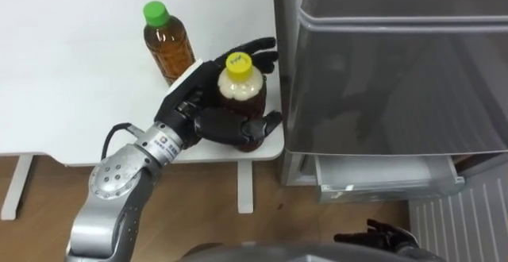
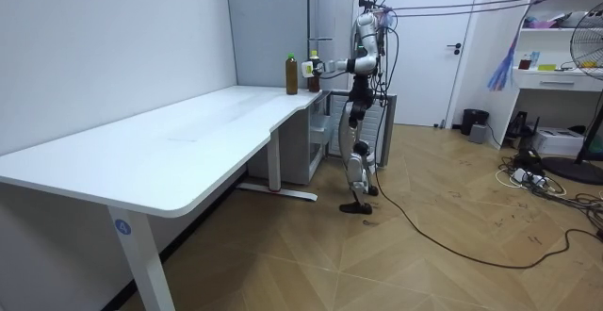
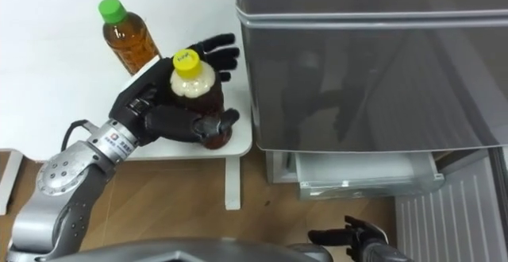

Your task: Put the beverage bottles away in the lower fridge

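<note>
Holding brown drink, the yellow-capped bottle (image 1: 238,87) and the green-capped bottle (image 1: 167,44) stand on the table (image 1: 71,71) by the fridge (image 1: 397,71) (its bottom drawer (image 1: 381,175) pulled out). The room view shows the robot standing at that end. The left hand (image 1: 193,107) has its fingers open around the yellow-capped bottle, thumb curled across its front. The right hand (image 1: 381,234) hangs low, open and empty.

Amber in green-capped bottle (image 1: 167,44), dark brown in yellow-capped bottle (image 1: 240,95); left hand (image 1: 190,107) black, tabletop (image 1: 71,79) white, fridge (image 1: 397,71) plain dark grey, floor (image 1: 198,206) brown wood
</note>
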